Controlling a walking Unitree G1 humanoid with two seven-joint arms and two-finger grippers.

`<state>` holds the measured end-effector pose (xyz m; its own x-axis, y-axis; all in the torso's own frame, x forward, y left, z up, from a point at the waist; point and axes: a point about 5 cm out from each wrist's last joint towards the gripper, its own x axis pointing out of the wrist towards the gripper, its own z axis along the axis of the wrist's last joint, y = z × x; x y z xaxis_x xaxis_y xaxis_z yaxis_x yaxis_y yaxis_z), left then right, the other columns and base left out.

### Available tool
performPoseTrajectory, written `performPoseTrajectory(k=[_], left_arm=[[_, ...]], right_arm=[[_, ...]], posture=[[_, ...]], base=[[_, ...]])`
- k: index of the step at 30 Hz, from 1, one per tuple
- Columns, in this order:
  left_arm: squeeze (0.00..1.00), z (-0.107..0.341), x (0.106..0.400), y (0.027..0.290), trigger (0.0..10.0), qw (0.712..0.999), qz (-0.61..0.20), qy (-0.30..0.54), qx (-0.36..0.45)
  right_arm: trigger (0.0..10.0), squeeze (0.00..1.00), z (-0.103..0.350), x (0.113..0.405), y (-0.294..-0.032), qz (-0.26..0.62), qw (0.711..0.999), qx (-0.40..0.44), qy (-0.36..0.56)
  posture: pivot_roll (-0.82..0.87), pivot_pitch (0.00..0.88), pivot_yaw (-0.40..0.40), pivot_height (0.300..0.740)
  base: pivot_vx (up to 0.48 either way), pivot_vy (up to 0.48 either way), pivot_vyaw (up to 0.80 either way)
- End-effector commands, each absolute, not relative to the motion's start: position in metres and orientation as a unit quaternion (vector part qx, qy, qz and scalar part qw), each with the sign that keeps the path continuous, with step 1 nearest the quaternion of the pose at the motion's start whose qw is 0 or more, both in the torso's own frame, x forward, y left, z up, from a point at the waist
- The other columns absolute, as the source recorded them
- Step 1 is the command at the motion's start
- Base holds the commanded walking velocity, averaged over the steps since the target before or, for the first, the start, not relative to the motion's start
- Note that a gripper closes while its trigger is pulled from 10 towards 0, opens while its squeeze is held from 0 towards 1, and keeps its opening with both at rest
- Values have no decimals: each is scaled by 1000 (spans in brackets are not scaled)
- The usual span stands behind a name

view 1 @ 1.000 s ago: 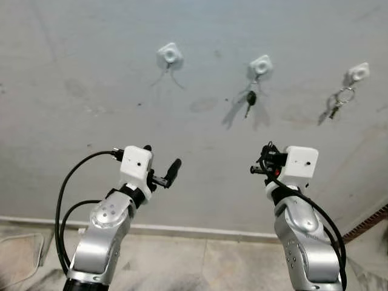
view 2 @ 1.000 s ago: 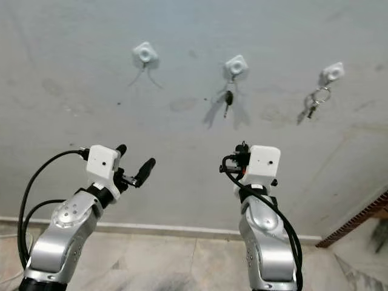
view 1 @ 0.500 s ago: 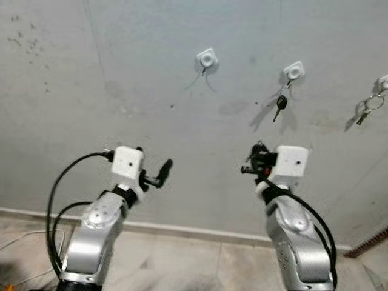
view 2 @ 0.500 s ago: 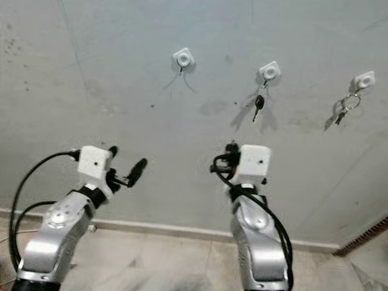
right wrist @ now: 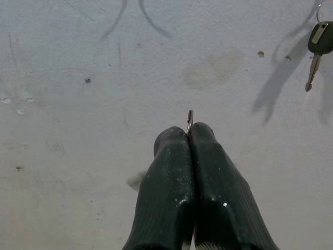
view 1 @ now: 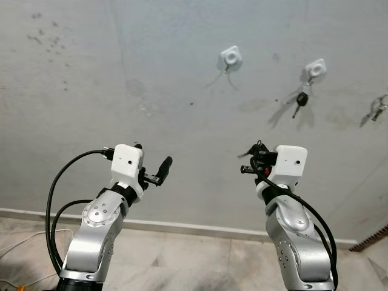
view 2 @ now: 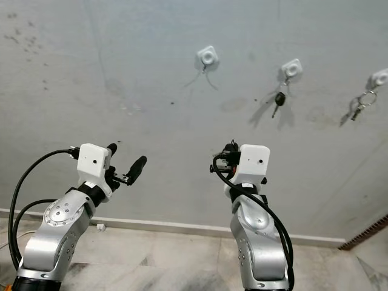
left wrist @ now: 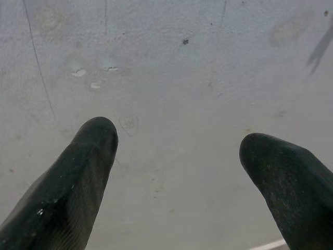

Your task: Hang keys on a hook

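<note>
Grey wall ahead, three white hooks: bare hook, middle hook with black-headed key, far-right hook with key bunch. Right pincer raised, well below hooks, pinched tight on thin metal key ring, sliver poking out between fingertips. Left pincer raised at similar height, spread wide, holding nothing.

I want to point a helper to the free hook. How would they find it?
On the grey wall ahead, three white hooks sit in a row. Take the leftmost hook, above and between the two arms. Its neighbours carry a black-headed key and a key bunch; this one holds nothing.
</note>
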<state>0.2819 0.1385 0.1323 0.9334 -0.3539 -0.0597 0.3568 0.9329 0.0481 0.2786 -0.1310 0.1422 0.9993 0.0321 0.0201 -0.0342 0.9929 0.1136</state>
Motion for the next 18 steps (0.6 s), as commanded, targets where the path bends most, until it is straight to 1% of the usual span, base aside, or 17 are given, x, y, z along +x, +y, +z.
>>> performPoseTrajectory(k=[1,3,4,6,10,11,13,18], left_arm=[[0,136,282,135,10000,983,-179,14,39],[0,135,283,139,10000,986,-160,12,55],[0,137,283,143,10000,987,-143,3,75],[0,140,285,147,10000,987,-126,-29,90],[0,139,286,150,10000,990,-121,-24,76],[0,140,284,148,10000,988,-138,-23,67],[0,141,283,147,10000,987,-146,-23,62],[0,143,282,148,10000,987,-142,-36,66]], right_arm=[[10000,0,146,277,-138,9,998,53,-18],[10000,0,146,276,-138,10,998,52,-18],[10000,0,146,276,-138,11,998,51,-18],[10000,0,146,276,-138,11,998,51,-17],[10000,0,145,275,-134,17,998,51,-16],[10000,0,145,275,-132,22,998,50,-17],[10000,0,146,275,-130,25,998,49,-18],[10000,0,150,272,-129,42,997,55,-29]], posture=[[110,0,-49,740],[109,0,-50,740],[109,0,-50,740],[110,0,-50,740],[111,0,-51,740],[111,0,-51,740],[111,0,-51,740],[115,0,-50,740]], base=[[0,0,0],[0,0,0],[0,0,0],[0,0,0],[0,0,0],[0,0,0],[0,0,0],[0,0,0]])
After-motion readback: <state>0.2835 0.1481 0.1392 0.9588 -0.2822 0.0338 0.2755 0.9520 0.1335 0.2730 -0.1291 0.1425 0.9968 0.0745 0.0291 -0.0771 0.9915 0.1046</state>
